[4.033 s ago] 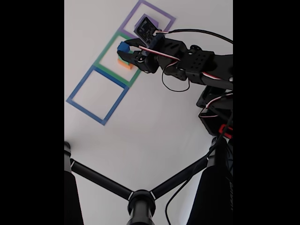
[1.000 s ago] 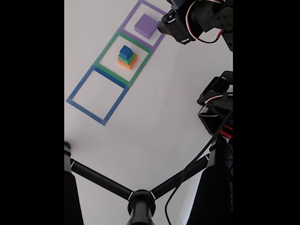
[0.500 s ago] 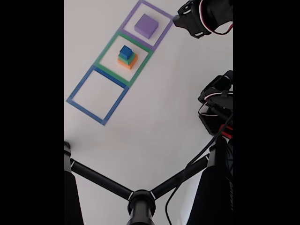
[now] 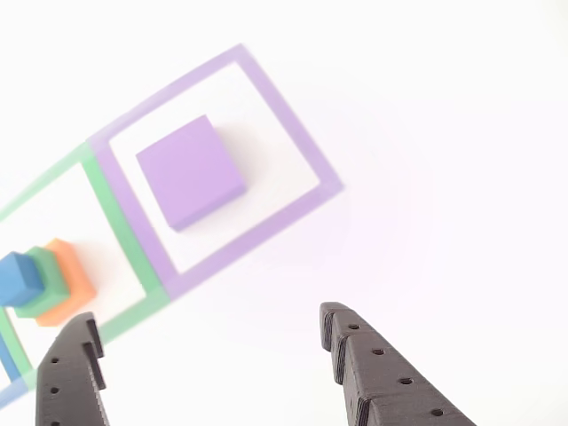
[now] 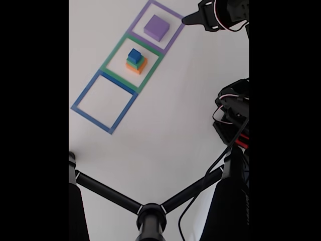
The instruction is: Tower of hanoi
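Nearest to the lens in the other view, our gripper (image 4: 209,355) hung above the bare white table (image 4: 444,133), its two black fingers (image 4: 373,368) spread wide with nothing between them. In the fixed view the gripper (image 5: 193,19) sat just beside the outer edge of the purple outline (image 5: 170,37), clear of every block.

We judged ourselves between moves. Three of the four blocks already made a stack in the middle square, and the largest lay alone in the end square, so the step in hand looked like choosing the next piece. By the rules only a top block may travel, so the next move likely called for the open fingers to come down squarely over either the blue cube or the lone purple slab, aligned with its flat sides.

Past the fingers, the purple slab (image 4: 191,171) lay flat and matte inside the purple outline (image 4: 293,142), low and wide, touching nothing else. Further off, inside the green outline (image 4: 111,213), the orange block (image 4: 71,275) carried the green block (image 4: 46,280), which carried the blue cube (image 4: 19,277), each narrower than the one beneath. In the fixed view that stack (image 5: 135,61) stood upright, with the blue outline (image 5: 103,103) beside it.
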